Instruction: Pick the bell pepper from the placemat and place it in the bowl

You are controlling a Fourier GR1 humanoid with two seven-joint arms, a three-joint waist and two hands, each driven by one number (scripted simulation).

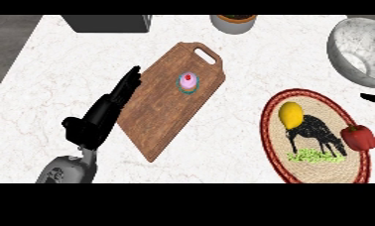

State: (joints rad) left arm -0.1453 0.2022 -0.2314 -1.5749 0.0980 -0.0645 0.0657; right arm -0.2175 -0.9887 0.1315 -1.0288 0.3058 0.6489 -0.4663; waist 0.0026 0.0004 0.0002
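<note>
Bell pepper (358,137), red, lies at the right edge of a round woven placemat (282,136) with a red border and a black animal figure, near the counter's front right corner. A yellow lemon (291,114) sits on the same placemat, toward its left, well apart from the pepper. Behind the placemat, at the counter's right edge, is a large grey speckled bowl (350,54), partly cut off by the view.

A small black shape at the right edge, between bowl and placemat, may be part of the right hand; its fingers cannot be told. The left hand (99,116) rests open, fingers straight, at the left edge of a wooden cutting board (157,111) that carries a pink cupcake (188,82). A small pot (233,22) and a dark box (110,22) stand along the counter's back edge.

The pepper is not yet grasped. The right hand is nearest, so it would do well to come down over the pepper, close round it, lift clear of the placemat, then carry it back to the bowl.
</note>
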